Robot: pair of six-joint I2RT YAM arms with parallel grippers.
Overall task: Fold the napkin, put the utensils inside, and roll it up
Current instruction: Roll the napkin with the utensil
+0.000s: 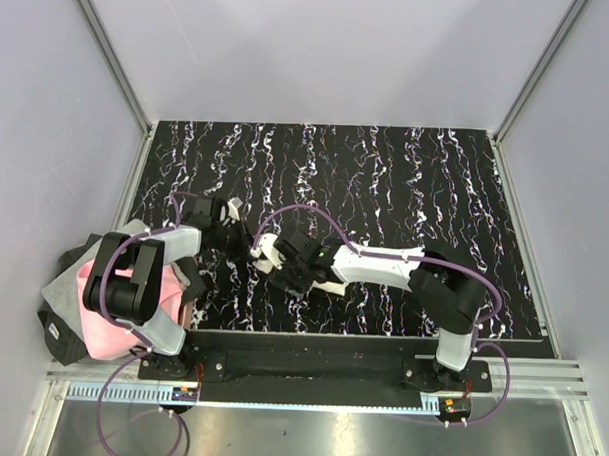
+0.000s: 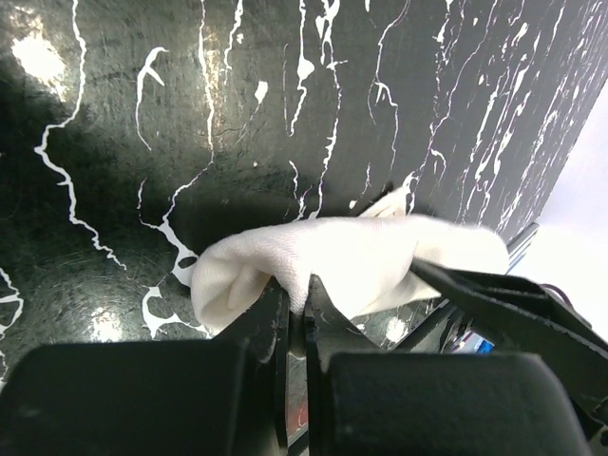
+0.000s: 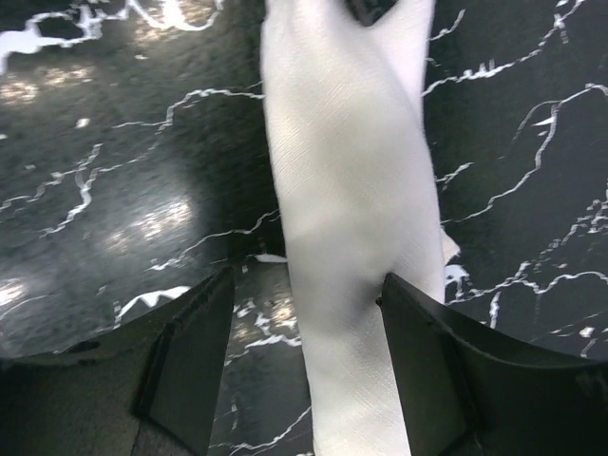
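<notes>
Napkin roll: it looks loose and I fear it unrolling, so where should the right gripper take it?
Mid-length of the napkin, across its narrow width, coming straight on as the right gripper points: the roll runs lengthwise between its open fingers, and the left gripper pinches one end.
</notes>
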